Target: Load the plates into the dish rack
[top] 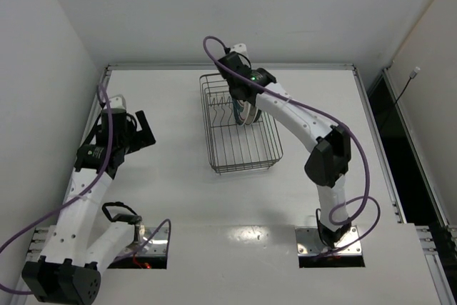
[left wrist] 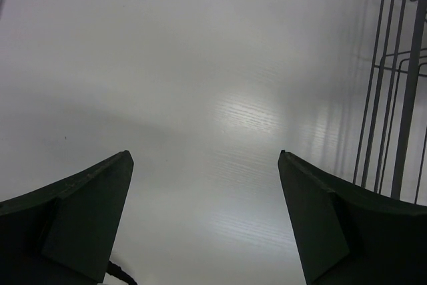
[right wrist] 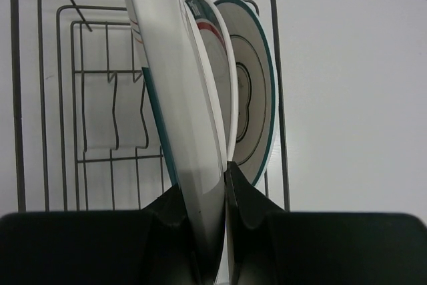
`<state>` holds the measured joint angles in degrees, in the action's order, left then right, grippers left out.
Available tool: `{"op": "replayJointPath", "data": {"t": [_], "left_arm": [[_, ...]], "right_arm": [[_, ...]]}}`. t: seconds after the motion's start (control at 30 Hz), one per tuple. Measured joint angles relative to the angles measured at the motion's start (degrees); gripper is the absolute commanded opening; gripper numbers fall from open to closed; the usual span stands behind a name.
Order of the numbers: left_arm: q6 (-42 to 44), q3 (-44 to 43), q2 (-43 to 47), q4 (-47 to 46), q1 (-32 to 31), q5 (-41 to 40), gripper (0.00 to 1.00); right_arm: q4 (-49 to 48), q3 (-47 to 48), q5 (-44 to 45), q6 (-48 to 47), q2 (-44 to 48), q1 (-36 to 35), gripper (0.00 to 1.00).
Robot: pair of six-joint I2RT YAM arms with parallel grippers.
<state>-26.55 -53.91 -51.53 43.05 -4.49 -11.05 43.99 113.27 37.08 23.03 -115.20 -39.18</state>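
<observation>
A white round green-rimmed plate (right wrist: 175, 98) is clamped upright, edge-on, in the right gripper (right wrist: 208, 185) within the dark grey wire dish rack (top: 246, 149), apparently parallel to two racked plates (right wrist: 252, 98).

3 plates (right wrist: 250, 91) block the dish rack's (right wrist: 93, 71) right side; left free.

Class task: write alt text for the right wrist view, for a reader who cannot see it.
The right claw grips a white plate by its rim, upright in the wire dish rack. A red-ringed plate and a teal-rimmed plate stand close beside it.
</observation>
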Motion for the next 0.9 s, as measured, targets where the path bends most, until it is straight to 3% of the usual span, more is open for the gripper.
{"op": "replayJointPath", "data": {"t": [0.33, 0.9], "left_arm": [[0.15, 1.73, 6.47, -2.99, 0.0, -3.19, 0.89], [0.15, 1.81, 5.57, -3.32, 0.0, -3.91, 0.89]], "right_arm": [[4.63, 7.21, 3.67, 3.72, -8.52, -1.46, 0.0], [5.81, 8.28, 6.16, 7.5, -8.94, -2.01, 0.0]]}}
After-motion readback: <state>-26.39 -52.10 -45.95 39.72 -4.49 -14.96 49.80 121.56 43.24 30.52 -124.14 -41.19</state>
